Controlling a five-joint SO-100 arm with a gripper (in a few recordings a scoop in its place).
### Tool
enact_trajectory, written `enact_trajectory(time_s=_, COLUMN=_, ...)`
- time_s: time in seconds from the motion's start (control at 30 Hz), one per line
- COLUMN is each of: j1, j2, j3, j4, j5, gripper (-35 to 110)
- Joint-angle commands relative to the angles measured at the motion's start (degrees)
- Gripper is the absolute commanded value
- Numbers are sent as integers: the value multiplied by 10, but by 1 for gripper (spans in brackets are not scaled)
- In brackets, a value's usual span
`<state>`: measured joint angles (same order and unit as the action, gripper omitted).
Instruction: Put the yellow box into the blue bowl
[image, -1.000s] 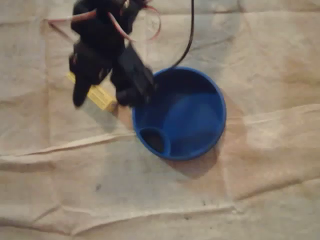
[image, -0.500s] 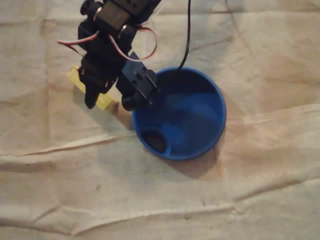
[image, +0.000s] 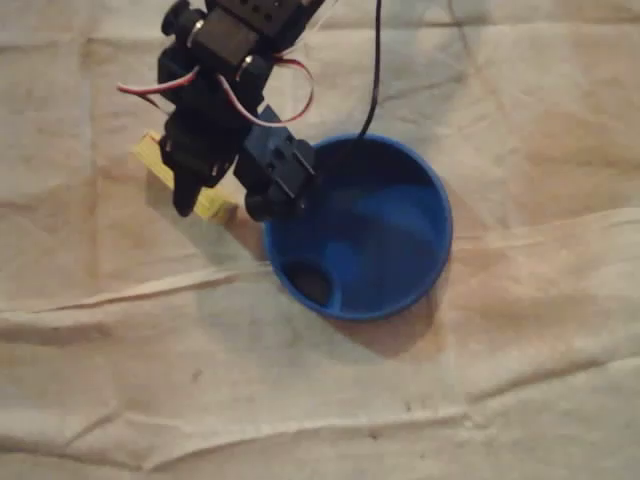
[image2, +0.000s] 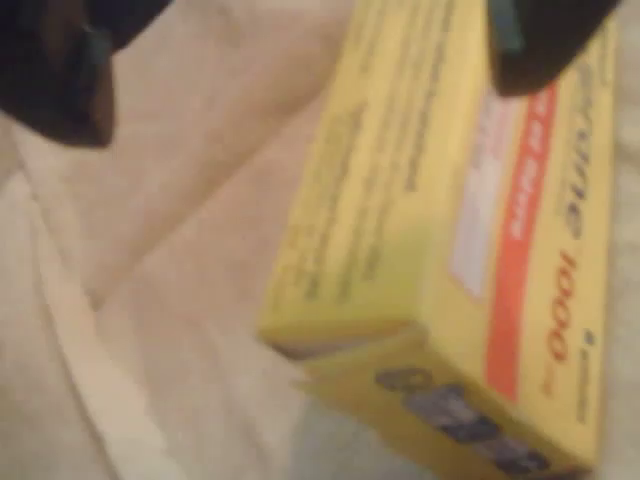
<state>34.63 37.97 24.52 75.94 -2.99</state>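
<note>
The yellow box (image: 213, 203) lies on the tan cloth just left of the blue bowl (image: 400, 215) in the overhead view, mostly covered by my black arm. My gripper (image: 225, 205) hangs over the box, one finger on its left side and the other over the box, hidden under the gripper. Close up in the wrist view, the yellow box (image2: 440, 250) with its red stripe rests on the cloth. My gripper (image2: 310, 90) stands open there. Its left finger is well clear of the box and its right finger is above the box's top face.
Wrinkled tan cloth (image: 300, 400) covers the whole table, with raised folds below the bowl. A black cable (image: 375, 70) runs from the arm down to the bowl's far rim. A dark oval patch (image: 305, 282) shows inside the bowl's lower left.
The arm has turned and shifted slightly up the picture over the box since a second ago. In the last half second it barely moved. Box and bowl stayed put.
</note>
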Motion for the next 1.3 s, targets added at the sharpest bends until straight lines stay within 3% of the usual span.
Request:
enact_trajectory(time_s=0.0, j1=4, j2=22, j3=-36, j4=-6, j5=-15, gripper=21)
enact_trajectory(time_s=0.33, j1=4, j2=21, j3=-31, j4=-6, j5=-62, gripper=30)
enact_trajectory(time_s=0.93, j1=18, j2=-35, j3=-40, j4=-9, j5=-63, gripper=28)
enact_trajectory(time_s=1.27, j1=25, j2=-55, j3=-33, j4=-83, j5=-62, gripper=28)
